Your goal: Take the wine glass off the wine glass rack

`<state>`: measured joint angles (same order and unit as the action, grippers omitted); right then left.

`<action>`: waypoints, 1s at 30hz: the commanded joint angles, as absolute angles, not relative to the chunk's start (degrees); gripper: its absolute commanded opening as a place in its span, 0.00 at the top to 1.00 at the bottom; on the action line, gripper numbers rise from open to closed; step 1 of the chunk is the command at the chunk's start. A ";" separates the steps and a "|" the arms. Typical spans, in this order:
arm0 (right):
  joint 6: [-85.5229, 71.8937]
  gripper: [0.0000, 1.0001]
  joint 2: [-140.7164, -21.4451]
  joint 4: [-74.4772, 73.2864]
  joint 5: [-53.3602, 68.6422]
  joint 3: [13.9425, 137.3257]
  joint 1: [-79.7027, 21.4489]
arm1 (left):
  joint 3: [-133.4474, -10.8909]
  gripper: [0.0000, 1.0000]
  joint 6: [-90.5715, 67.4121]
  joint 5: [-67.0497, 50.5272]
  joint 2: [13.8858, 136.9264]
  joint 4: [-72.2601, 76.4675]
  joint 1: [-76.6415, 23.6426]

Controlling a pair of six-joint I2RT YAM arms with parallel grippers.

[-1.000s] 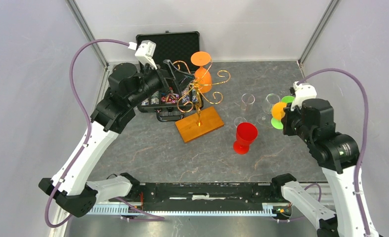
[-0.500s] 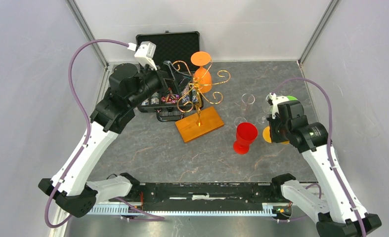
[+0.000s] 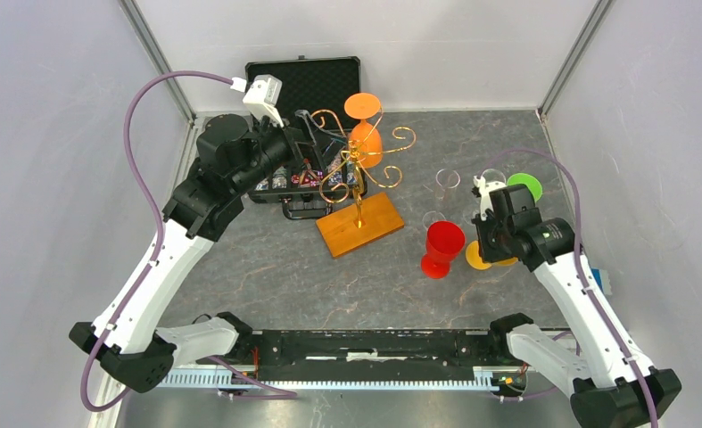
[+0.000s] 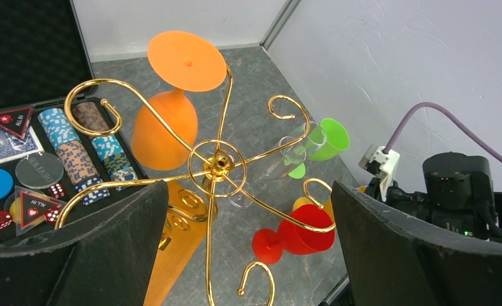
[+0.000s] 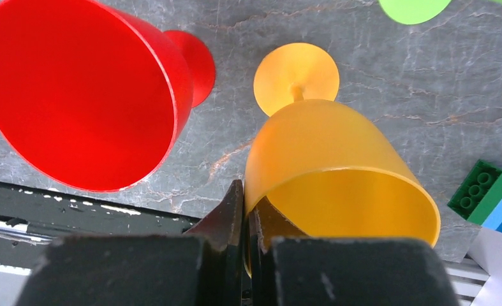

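Observation:
The golden wine glass rack (image 3: 358,169) stands on its wooden base (image 3: 361,225) mid-table. An orange wine glass (image 3: 366,135) hangs upside down from a back arm of the rack and shows in the left wrist view (image 4: 165,124). My left gripper (image 3: 322,135) is open and empty just left of the rack top, its jaws wide on either side of the rack hub (image 4: 216,167). My right gripper (image 5: 245,217) is shut on the rim of a yellow wine glass (image 5: 328,159), upright beside a red glass, its foot (image 3: 478,258) at the table.
A red glass (image 3: 441,245) stands left of the yellow one. A green glass (image 3: 524,185) and two clear glasses (image 3: 447,183) are behind. An open black case of chips (image 3: 302,85) sits behind the rack. Toy bricks (image 5: 487,191) lie at the right.
My right arm has carried the yellow glass from beside the green glass down and nearer, to the right of the red glass. The left arm has not moved.

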<state>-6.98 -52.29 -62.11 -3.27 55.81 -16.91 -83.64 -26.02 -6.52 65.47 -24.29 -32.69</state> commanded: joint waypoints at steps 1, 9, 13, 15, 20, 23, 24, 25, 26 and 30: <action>-5.60 0.97 -52.64 -60.59 -0.22 54.80 -18.25 | -84.83 0.00 -23.99 -7.42 65.11 -22.94 -32.43; -4.87 0.80 -53.23 -60.41 -1.37 53.25 -19.95 | -85.06 0.00 -23.77 -7.32 65.37 -23.06 -32.44; -4.42 0.74 -53.34 -60.44 -3.22 54.32 -20.17 | -87.00 0.00 -23.56 -6.68 66.51 -25.23 -32.45; -4.33 0.70 -53.77 -60.40 -3.36 55.19 -20.19 | -87.20 0.00 -23.55 -6.61 66.70 -25.22 -32.43; -4.49 0.63 -54.43 -59.76 -4.51 58.55 -20.22 | -88.36 0.00 -24.39 -5.78 67.42 -25.37 -32.30; -4.78 0.58 -54.11 -58.13 -3.02 61.29 -20.21 | -90.75 0.00 -25.78 -6.22 69.34 -26.92 -31.93; -4.90 0.56 -53.80 -57.35 -2.51 62.33 -20.21 | -91.43 0.00 -26.12 -6.40 70.09 -27.11 -31.92; -5.18 0.55 -53.54 -56.76 -2.46 63.39 -20.19 | -92.05 0.00 -26.46 -6.56 70.87 -27.16 -31.82; -5.42 0.54 -53.37 -56.24 -2.67 64.61 -20.22 | -92.68 0.00 -26.82 -6.65 71.42 -27.16 -31.75; -6.62 0.49 -52.31 -53.76 -4.57 68.17 -20.22 | -95.93 0.00 -28.13 -7.03 75.05 -27.00 -31.00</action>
<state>-5.32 -54.24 -58.63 -3.09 63.26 -20.05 -91.79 -26.28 -6.37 72.27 -27.49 -31.79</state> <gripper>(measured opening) 0.487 0.994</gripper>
